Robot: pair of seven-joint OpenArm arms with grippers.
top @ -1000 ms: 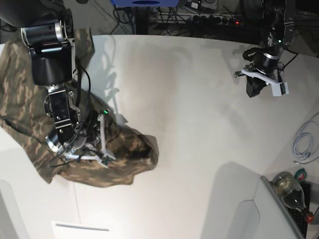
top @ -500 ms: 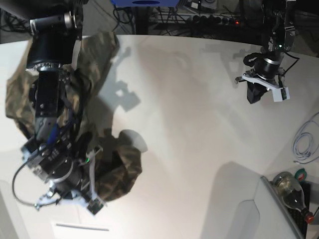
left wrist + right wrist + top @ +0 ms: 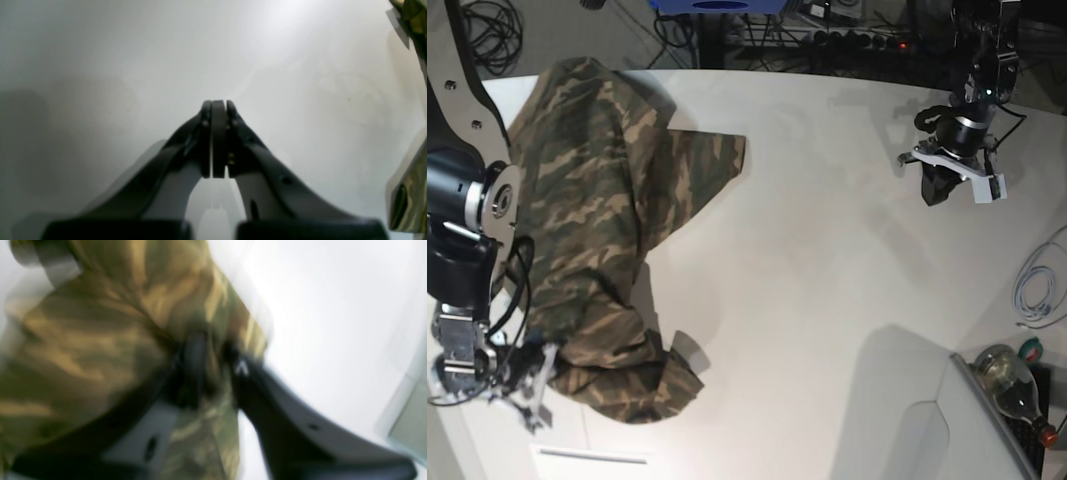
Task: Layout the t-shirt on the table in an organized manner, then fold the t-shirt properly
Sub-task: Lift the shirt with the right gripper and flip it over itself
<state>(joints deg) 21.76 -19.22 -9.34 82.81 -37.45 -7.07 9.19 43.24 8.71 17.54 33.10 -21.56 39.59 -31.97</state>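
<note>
In the left wrist view, the left gripper (image 3: 218, 106) has its jaws pressed together, holding nothing, above the table (image 3: 100, 66). In the right wrist view, blurred, the right gripper (image 3: 213, 356) has the shirt (image 3: 100, 323) between its narrow jaws. In the base view, the shirt (image 3: 592, 230) lies crumpled at the left of the frame.

- The base camera looks down from high on the table (image 3: 827, 250).
- My left wrist camera looks along my closed fingers (image 3: 218, 140), close over it.
- My right wrist camera sits blurred against the t-shirt (image 3: 100, 323), shared with base.
</note>
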